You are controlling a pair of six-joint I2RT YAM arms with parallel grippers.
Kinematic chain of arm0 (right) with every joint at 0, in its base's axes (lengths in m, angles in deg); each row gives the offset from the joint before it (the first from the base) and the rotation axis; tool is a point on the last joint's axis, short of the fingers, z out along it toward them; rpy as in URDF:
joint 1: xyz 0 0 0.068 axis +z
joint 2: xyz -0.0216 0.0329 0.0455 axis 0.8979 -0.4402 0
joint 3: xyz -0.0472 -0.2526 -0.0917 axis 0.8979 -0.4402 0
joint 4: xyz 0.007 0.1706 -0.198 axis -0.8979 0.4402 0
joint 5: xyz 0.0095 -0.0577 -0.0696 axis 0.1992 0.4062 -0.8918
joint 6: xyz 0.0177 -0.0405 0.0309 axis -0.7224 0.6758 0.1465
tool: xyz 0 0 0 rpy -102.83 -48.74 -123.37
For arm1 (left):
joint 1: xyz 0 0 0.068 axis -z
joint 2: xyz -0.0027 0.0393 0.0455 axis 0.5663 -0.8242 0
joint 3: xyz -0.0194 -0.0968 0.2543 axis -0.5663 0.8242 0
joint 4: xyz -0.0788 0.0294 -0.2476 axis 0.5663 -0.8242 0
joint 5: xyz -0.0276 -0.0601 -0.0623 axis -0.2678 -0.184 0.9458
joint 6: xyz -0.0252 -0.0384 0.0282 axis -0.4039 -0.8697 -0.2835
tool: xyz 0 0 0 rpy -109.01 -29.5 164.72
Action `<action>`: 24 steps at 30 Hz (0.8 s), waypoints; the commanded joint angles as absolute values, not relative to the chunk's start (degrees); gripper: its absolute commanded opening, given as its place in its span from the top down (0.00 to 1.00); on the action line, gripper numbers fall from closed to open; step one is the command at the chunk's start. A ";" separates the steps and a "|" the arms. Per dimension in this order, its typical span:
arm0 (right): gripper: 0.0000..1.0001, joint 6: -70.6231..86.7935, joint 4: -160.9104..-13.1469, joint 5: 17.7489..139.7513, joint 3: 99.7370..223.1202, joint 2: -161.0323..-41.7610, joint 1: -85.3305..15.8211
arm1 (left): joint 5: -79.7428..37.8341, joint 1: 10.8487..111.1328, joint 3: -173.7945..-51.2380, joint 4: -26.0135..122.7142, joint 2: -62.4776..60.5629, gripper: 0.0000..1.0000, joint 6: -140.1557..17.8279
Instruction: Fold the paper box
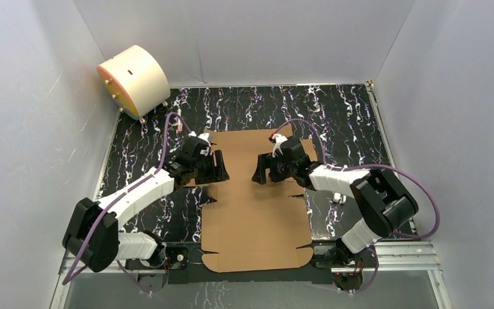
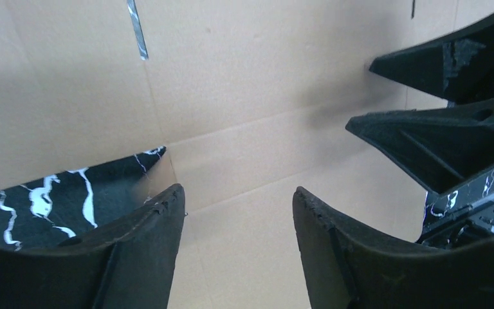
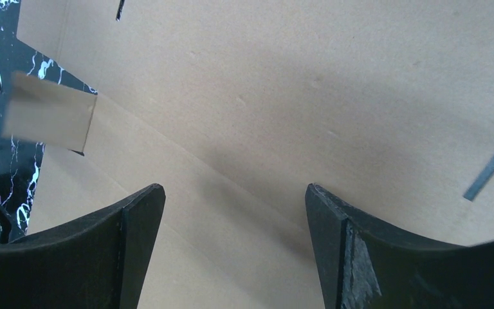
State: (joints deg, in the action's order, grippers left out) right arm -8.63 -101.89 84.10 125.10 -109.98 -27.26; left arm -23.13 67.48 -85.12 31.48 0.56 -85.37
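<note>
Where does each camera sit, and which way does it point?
Top: high behind the arms, looking down on table, box and drum; both arms show.
Left wrist: on the left arm, looking down at the box past the left gripper; the right gripper shows too.
Right wrist: looking down at the box past its own gripper.
Shared: all see the box.

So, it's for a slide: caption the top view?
Left gripper and right gripper, both open, over the unfolded box; drum behind.

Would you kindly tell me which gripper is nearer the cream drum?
The left gripper, at the paper box's left edge; the right gripper is farther right, away from the drum.
</note>
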 commanded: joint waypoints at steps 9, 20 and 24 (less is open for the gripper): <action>0.02 -3.26 -86.89 71.80 128.83 -95.88 -27.68 | -22.49 67.80 -91.44 28.86 4.73 0.29 -82.10; 0.01 -4.83 -73.71 65.44 123.89 -86.97 -31.59 | -13.32 68.04 -92.29 35.39 -5.07 0.26 -83.69; 0.01 -5.16 -72.64 69.86 120.34 -84.17 -36.61 | -11.59 68.41 -93.03 37.89 -9.30 0.25 -83.75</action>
State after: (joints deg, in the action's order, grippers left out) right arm -4.45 -75.90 67.91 123.18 -87.01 -32.57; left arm -15.59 67.81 -90.61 34.52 -7.02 -83.28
